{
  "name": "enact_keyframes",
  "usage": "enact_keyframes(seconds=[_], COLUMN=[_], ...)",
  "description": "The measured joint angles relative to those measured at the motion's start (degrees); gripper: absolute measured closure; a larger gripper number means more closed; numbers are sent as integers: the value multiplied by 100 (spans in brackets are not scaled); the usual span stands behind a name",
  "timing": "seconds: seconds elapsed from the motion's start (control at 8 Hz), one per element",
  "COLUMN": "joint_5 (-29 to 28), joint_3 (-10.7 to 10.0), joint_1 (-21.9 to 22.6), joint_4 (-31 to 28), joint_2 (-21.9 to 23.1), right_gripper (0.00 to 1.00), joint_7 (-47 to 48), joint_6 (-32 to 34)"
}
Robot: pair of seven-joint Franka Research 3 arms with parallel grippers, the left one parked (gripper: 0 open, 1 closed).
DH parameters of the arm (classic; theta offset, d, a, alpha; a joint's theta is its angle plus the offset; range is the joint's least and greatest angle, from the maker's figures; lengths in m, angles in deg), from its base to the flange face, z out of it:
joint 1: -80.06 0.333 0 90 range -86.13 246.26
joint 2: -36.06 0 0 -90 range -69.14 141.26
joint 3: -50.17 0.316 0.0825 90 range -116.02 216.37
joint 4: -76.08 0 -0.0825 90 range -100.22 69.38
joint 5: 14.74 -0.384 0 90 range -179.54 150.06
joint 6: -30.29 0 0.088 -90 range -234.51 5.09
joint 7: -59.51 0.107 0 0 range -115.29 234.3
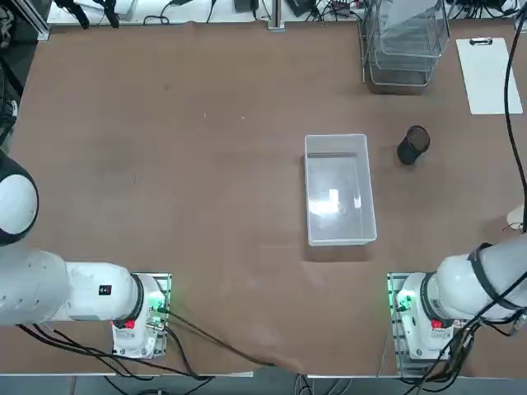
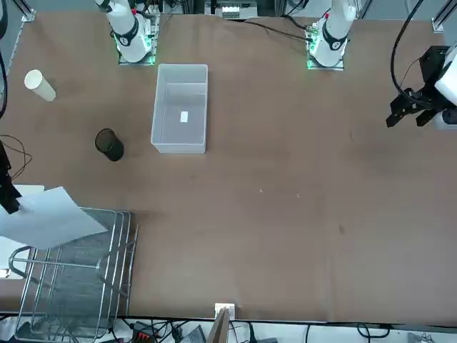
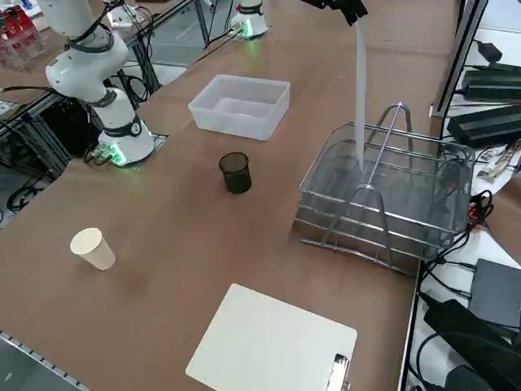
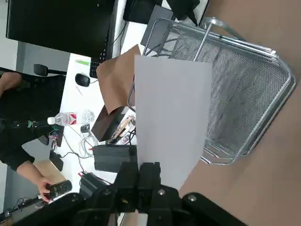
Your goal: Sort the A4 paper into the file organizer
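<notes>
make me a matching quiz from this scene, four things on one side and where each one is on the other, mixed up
Things:
1. thin white A4 paper
2. white paper cup
3. white clipboard with black clip
4. black mesh pen cup

Places:
a. lying flat by the table's edge
b. between clear plastic bin and wire rack
c. pinched in the shut right gripper
d. standing upright

Pairs: 1-c, 2-d, 3-a, 4-b

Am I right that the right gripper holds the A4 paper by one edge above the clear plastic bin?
Not quite. The right gripper does pinch the A4 paper by one edge, but the sheet hangs above the file organizer, not the clear plastic bin, which sits apart nearer the arm bases. The right side view shows this.
</notes>
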Motion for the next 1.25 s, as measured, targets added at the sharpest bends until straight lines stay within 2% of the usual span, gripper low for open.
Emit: enact_keyframes(seconds=[0.75,1.25], joint_5=[-106,-108], joint_3=[0,0], joint_1=[-32,-55], joint_4=[-39,-206], joint_2=[-200,-275], right_gripper=[99,99], joint_7=[2,1], joint_6=[-497,-555])
